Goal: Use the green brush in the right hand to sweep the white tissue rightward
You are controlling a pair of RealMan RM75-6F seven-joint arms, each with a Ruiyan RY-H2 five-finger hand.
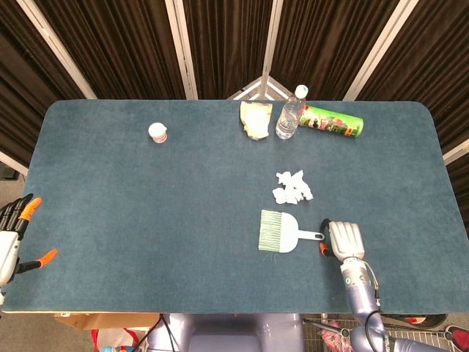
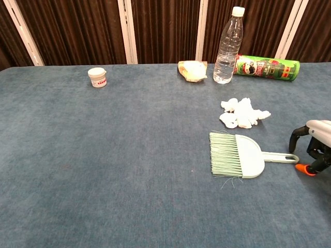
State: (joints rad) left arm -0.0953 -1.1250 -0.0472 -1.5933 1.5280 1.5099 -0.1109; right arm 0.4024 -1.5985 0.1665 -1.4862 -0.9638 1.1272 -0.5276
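Note:
The green brush (image 1: 280, 232) (image 2: 239, 155) lies flat on the blue table, bristles to the left and its thin handle (image 2: 281, 157) pointing right. The crumpled white tissue (image 1: 293, 188) (image 2: 243, 113) sits just behind the brush. My right hand (image 1: 343, 238) (image 2: 312, 145) is down at the table surface at the handle's right tip, fingers apart and holding nothing; I cannot tell whether it touches the handle. My left hand (image 1: 15, 235) rests open off the table's near-left edge, seen only in the head view.
Along the back stand a water bottle (image 1: 289, 114) (image 2: 227, 46), a lying green chip can (image 1: 331, 122) (image 2: 266, 67), a yellowish bag (image 1: 256, 118) (image 2: 192, 70) and a small white jar (image 1: 157, 133) (image 2: 97, 77). The table's (image 1: 146, 213) front edge runs some way nearer to me than my right hand.

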